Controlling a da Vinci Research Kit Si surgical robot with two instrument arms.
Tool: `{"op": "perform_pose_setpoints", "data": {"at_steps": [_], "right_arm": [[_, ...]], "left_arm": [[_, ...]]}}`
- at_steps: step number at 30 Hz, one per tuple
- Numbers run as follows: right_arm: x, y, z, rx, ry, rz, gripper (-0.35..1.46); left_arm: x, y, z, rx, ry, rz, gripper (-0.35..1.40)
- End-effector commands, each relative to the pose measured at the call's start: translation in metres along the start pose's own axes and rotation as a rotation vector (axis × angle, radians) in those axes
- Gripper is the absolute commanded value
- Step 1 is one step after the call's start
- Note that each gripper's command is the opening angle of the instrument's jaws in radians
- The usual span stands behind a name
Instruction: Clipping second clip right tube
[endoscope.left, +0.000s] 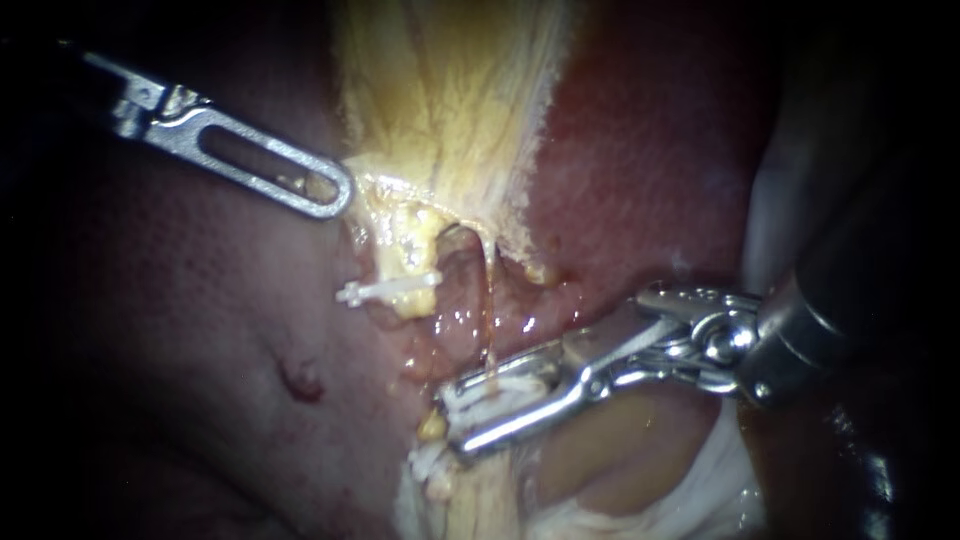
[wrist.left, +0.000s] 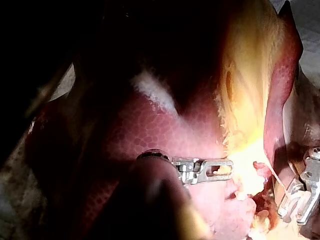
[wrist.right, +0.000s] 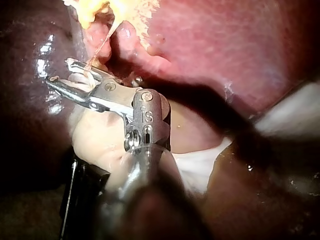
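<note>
My right instrument (endoscope.left: 455, 415) comes in from the right, its two long jaws holding a white clip (endoscope.left: 490, 398) between them. A thin reddish tube (endoscope.left: 490, 300), the right tube, runs down from the yellow gallbladder (endoscope.left: 450, 90) into those jaws. Left of it, another white clip (endoscope.left: 390, 290) sits across a thicker yellow tube (endoscope.left: 410, 250). My left instrument (endoscope.left: 335, 190) reaches in from the upper left, its jaws shut on the gallbladder's lower edge. The left wrist view shows my left instrument (wrist.left: 227, 167) at the yellow tissue, and the right wrist view shows my right instrument (wrist.right: 60, 75) at the strand.
Dark red liver (endoscope.left: 650, 150) surrounds the gallbladder on both sides. White gauze (endoscope.left: 720, 470) and pale tissue (endoscope.left: 600, 460) lie under the right instrument's shaft. A small dark red spot (endoscope.left: 300, 380) marks the liver at lower left.
</note>
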Motion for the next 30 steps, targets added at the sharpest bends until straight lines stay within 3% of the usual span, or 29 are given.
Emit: {"op": "perform_pose_setpoints", "data": {"at_steps": [1, 10, 16, 21, 30], "right_arm": [[0.0, 0.0, -0.0001, 0.0, 0.0, 0.0, 0.01], [-0.0001, 0.0001, -0.0002, 0.0, 0.0, 0.006, -0.34], [-0.0002, 0.0005, -0.0007, -0.002, 0.005, 0.035, -0.35], [-0.0007, 0.0007, -0.001, -0.028, -0.04, 0.041, -0.35], [-0.0007, 0.0008, -0.0011, -0.03, -0.043, 0.041, -0.35]], "left_arm": [[0.0, 0.0, 0.0, 0.0, 0.0, 0.0, -0.35], [0.0, 0.0, 0.0, 0.0, 0.0, 0.0, -0.35], [0.0, 0.0, 0.0, 0.0, 0.0, 0.0, -0.35], [0.0, 0.0001, 0.0, 0.0, 0.0, 0.0, -0.35], [0.0, 0.0001, 0.0, 0.0, 0.0, 0.0, -0.35]]}}
